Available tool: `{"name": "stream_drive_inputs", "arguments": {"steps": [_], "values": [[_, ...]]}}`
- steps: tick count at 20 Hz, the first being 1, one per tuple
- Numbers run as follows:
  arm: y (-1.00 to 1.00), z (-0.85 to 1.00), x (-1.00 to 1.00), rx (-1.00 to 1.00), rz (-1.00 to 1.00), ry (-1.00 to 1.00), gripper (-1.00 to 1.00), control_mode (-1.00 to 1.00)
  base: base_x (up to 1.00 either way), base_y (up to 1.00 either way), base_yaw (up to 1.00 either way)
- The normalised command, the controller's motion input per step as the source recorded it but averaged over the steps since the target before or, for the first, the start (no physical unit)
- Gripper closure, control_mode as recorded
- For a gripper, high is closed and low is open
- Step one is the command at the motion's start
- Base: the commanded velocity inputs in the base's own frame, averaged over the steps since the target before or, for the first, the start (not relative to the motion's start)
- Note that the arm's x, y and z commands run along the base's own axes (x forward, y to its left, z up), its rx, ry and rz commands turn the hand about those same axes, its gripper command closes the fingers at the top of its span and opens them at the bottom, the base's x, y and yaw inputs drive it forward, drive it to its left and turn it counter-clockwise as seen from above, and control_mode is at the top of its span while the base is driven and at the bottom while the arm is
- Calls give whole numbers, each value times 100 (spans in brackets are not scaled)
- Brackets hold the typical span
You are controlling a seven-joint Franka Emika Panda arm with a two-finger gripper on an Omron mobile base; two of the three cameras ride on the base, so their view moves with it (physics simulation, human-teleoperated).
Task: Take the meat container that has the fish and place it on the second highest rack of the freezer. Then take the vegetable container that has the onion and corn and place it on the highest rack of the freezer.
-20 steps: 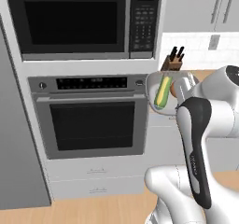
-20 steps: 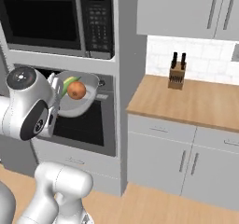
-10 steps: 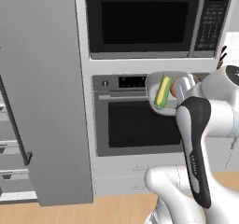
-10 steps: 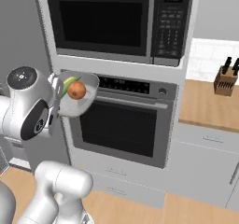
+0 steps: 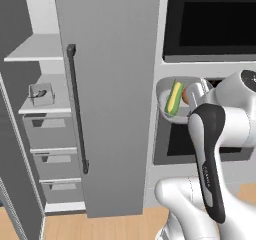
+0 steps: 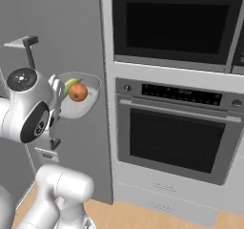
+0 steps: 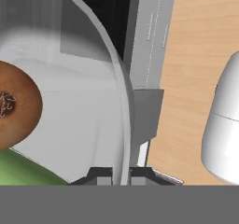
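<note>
Clear stiff bowl (image 5: pixel 172 104) holding the onion (image 6: pixel 77 92) and corn (image 5: pixel 174 97) rides right of the open freezer (image 5: pixel 107 99), pincer (image 7: pixel 120 175) pinching its rim. Probably light, but loose contents may roll; keep it level.

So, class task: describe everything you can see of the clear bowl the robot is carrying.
The bowl is clear, glassy and round, with a thin rim and pale base. It is held in the air, roughly level, in front of the oven beside the fridge's closed door. The tool is shut on its rim. Inside lie the corn and the onion, side by side.
</note>
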Motion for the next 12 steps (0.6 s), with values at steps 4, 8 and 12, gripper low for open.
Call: {"name": "stream_drive_inputs", "arguments": {"steps": [4, 8, 12], "values": [[0, 0, 0, 0, 0, 0, 100, 100, 26, 73, 0], [0, 0, 0, 0, 0, 0, 100, 100, 41, 63, 0], [0, 0, 0, 0, 0, 0, 100, 100, 62, 47, 0]]}}
